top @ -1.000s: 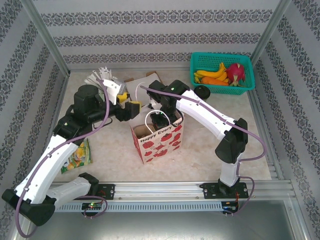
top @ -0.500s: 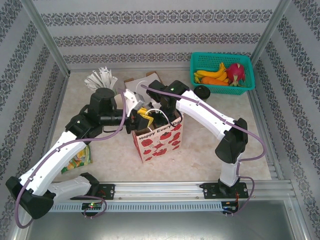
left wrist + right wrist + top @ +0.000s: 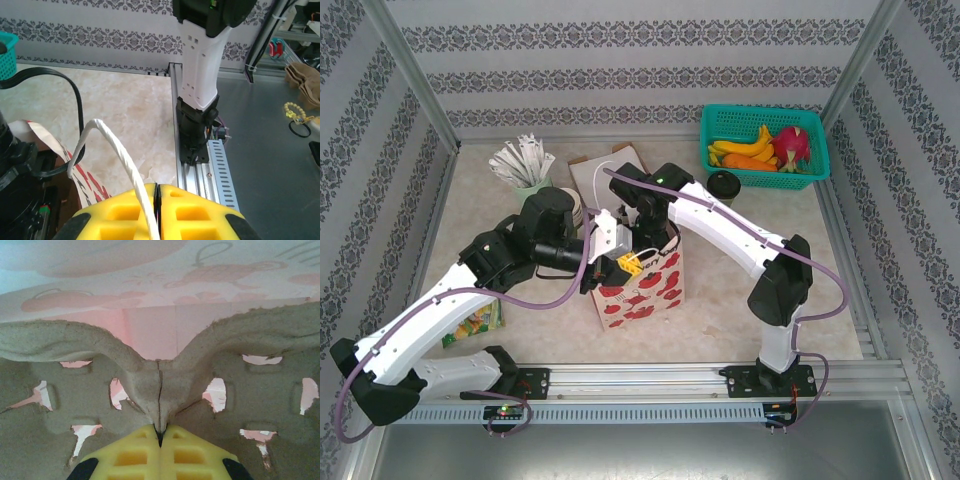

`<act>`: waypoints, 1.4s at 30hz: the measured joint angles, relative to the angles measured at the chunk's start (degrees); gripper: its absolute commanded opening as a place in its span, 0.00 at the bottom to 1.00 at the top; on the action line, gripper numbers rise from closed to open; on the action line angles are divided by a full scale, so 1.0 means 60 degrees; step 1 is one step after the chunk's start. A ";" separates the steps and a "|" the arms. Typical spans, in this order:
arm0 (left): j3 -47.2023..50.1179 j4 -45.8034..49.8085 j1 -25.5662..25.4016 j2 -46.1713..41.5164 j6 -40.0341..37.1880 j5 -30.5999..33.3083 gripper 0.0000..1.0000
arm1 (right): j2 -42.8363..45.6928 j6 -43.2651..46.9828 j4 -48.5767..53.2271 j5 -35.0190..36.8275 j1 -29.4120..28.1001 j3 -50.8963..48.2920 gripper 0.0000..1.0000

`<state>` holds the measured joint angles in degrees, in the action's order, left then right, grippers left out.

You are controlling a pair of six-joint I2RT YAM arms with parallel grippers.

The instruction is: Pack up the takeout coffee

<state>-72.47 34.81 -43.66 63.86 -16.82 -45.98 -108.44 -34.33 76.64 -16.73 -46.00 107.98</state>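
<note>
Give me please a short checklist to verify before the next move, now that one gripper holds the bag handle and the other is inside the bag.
1. Left gripper shut on the white rope handle: ok.
2. Right gripper shut on the pulp cup carrier: ok.
3. Carrier inside the paper gift bag, with the bag's pink wall behind it: ok.
4. Carrier seated flat on the bag bottom: cannot tell.
5. Takeout coffee upright, lid on, beside the teal basket: ok, not yet packed.
6. A gripper free to fetch the coffee: not ok, both are occupied.
</note>
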 measured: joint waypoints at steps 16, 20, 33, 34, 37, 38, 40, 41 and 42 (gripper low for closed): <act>-0.0029 -0.0543 -0.0288 0.0222 -0.0623 -0.0164 0.22 | -0.0135 -0.0470 -0.0696 0.0994 -0.0361 -0.1220 0.00; 0.0124 -0.1158 -0.0284 -0.0025 -0.0321 0.0892 0.41 | 0.0007 -0.0284 -0.1300 0.1177 -0.0382 -0.1807 0.00; 0.1104 -0.3082 0.2364 -0.1319 0.2605 0.3271 0.90 | 0.0535 0.0452 -0.2583 0.1257 -0.0379 -0.2776 0.00; 0.1118 -0.3217 0.2736 -0.1308 0.3038 0.3552 0.86 | 0.0543 0.0477 -0.2652 0.1253 -0.0379 -0.2805 0.00; 0.1115 -0.3439 0.3599 -0.1027 0.4200 0.4204 0.80 | 0.0601 0.0525 -0.2892 0.1246 -0.0379 -0.2925 0.00; 0.1111 -0.3457 0.3781 -0.0885 0.4492 0.4302 0.80 | 0.0612 0.0535 -0.2947 0.1246 -0.0379 -0.2958 0.00; 0.1082 -0.3450 0.4087 -0.0470 0.5071 0.4419 0.78 | 0.0623 0.0539 -0.3049 0.1246 -0.0379 -0.2994 0.00; 0.1038 -0.3442 0.4182 -0.0237 0.5300 0.4411 0.77 | 0.0623 0.0539 -0.3100 0.1246 -0.0379 -0.3013 0.00; 0.0936 -0.3399 0.4255 0.0058 0.5519 0.4368 0.75 | 0.0623 0.0543 -0.3140 0.1246 -0.0379 -0.3031 0.00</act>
<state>-66.85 14.41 -18.13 64.20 16.29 -19.77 -104.71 -31.07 57.80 -9.26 -48.27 89.80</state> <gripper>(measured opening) 0.775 0.062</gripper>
